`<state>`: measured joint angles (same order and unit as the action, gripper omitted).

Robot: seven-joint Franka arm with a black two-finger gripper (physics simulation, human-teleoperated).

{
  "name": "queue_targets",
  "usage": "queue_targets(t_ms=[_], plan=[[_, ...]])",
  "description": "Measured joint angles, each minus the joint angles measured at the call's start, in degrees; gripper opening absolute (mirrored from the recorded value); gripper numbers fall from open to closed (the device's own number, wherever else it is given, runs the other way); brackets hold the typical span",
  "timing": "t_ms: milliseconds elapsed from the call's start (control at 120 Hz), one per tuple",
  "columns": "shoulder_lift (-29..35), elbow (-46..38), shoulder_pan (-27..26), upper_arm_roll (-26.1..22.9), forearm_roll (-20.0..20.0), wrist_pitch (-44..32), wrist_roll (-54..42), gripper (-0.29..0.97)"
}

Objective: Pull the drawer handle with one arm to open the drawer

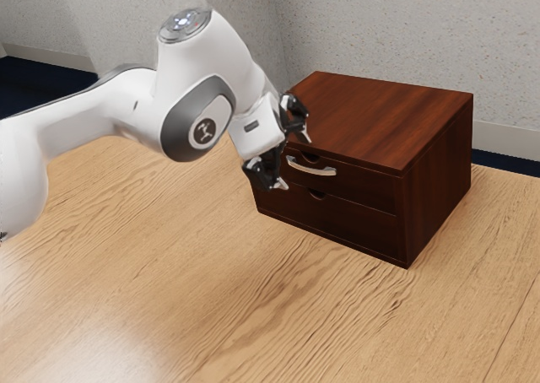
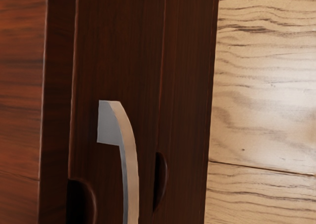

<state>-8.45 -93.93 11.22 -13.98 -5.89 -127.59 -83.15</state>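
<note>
Arching pale handle point(image 1: 312, 169), glossy wooden drawer point(image 1: 367, 185)

The handle point(image 2: 121, 155) runs off the wrist view's edge, so its other end cannot be seen.

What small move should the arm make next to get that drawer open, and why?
Probably shift the gripper along the handle toward its middle before closing: the open fingers stand near the handle's end, and the upper drawer looks shut.

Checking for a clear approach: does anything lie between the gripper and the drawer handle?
Nothing: in the exterior view the open gripper is right at one end of the drawer handle, with no object in the gap.
</note>
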Motion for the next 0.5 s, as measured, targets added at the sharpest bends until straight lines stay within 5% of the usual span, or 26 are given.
queue_targets(t_ms=[500], plan=[[-0.7,-1.1,0.1,0.4,-3.3,-2.5,-2.8,0.68]])
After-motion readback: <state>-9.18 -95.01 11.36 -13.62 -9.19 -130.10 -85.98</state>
